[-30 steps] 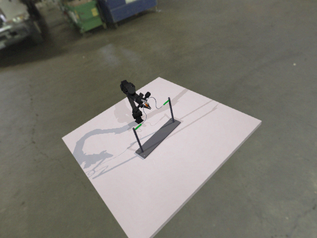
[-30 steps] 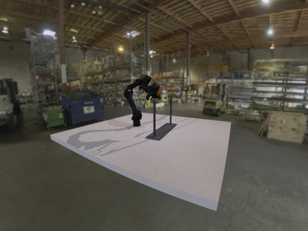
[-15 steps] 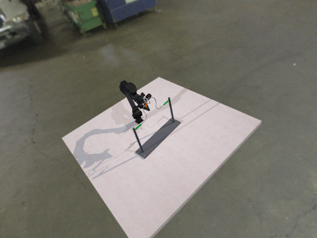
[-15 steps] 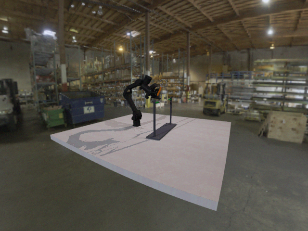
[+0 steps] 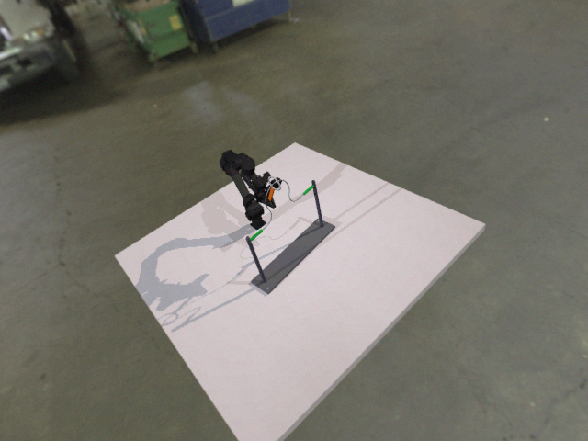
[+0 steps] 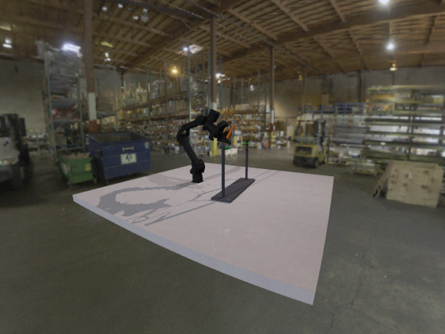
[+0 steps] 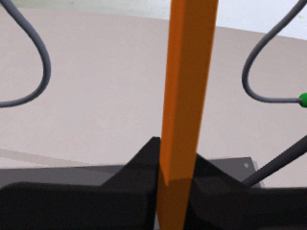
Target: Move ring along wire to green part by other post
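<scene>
On a pale pink table (image 6: 272, 229) in a dim warehouse, the black arm's fingers clamp the long orange handle (image 7: 184, 96), its grey metal ring (image 6: 236, 119) raised mid-span above the thin grey wire (image 7: 35, 57), at the nearer dark post's (image 6: 222, 168) one o'clock.

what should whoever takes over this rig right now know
Gripper: shut on the orange handle, held upright.
Ring: raised above post height, somewhere mid-span on the grey wire; whether it clears the wire cannot be told.
Far green part sits by the far post; near green part by the near post.
Done: handle picked up.
Left: reach the goal green part, hang the ring, let go, back away.
</scene>
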Controlling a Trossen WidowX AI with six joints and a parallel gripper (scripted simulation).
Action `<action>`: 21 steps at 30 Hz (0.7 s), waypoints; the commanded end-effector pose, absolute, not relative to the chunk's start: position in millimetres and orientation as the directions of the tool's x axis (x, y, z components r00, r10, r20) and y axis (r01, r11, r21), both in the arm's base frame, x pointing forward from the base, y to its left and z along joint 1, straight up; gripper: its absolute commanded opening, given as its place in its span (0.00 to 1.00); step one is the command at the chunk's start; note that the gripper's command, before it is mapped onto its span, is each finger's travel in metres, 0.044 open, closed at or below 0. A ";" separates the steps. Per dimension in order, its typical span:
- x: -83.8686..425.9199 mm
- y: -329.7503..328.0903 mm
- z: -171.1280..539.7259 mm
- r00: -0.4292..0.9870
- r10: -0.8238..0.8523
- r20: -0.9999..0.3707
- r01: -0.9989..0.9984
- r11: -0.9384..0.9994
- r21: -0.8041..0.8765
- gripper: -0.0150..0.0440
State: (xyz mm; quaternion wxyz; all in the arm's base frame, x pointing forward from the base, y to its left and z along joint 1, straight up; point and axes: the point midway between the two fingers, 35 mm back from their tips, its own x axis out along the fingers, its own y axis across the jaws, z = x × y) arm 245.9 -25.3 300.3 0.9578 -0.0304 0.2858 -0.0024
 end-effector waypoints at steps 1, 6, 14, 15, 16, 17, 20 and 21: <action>246.1 -28.4 301.2 0.843 -0.054 -0.535 -0.013 0.993 -0.121 0.00; 246.6 -32.5 301.5 0.849 -0.094 -0.520 -0.011 0.981 -0.195 0.00; 247.4 -38.8 302.8 0.857 -0.156 -0.490 -0.005 0.950 -0.311 0.00; 247.5 -39.6 302.9 0.859 -0.163 -0.486 -0.004 0.946 -0.325 0.00; 247.5 -40.4 303.2 0.860 -0.170 -0.482 -0.004 0.941 -0.339 0.00; 247.6 -41.2 303.4 0.861 -0.178 -0.477 -0.003 0.935 -0.353 0.00; 247.9 -43.5 304.2 0.863 -0.199 -0.463 0.000 0.919 -0.395 0.00; 248.0 -44.3 304.4 0.864 -0.206 -0.459 0.001 0.912 -0.409 0.00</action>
